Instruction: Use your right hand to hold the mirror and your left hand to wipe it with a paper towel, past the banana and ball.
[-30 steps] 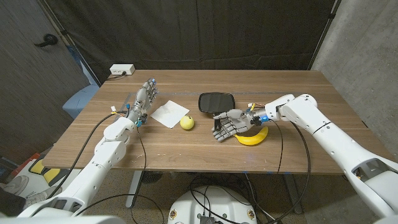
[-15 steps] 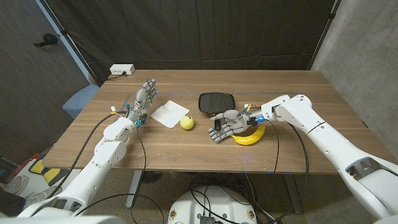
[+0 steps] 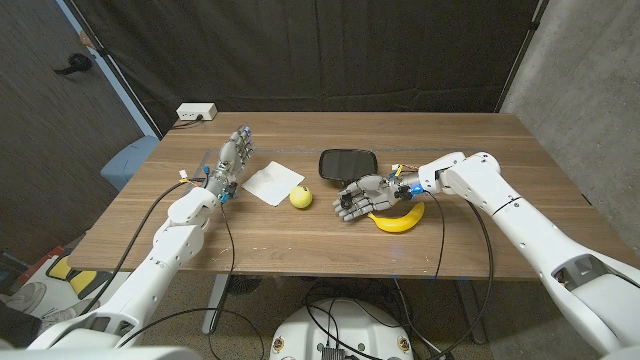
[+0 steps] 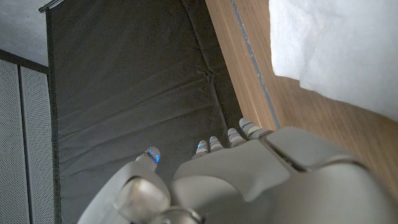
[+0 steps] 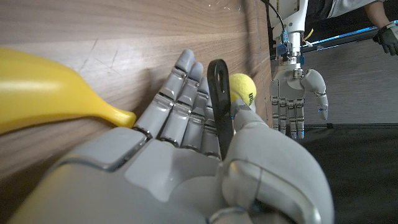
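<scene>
Banana (image 3: 398,221) sits nearest the table's (image 3: 300,245) front edge; right hand (image 3: 360,197) hovers just behind it w/ fingers spread, closing on the mirror's handle. Ball (image 3: 301,197) lies left of banana. Mirror (image 3: 346,164) is flat just behind the hand — handle between thumb and fingers. Paper towel (image 3: 271,183) sits left of mirror; left hand (image 3: 231,160) stands upright beside it, fingers apart, empty.

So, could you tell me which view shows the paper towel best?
The head view: the whole paper towel lies there, beside the left hand. The left wrist view catches only one white corner of it.
</scene>
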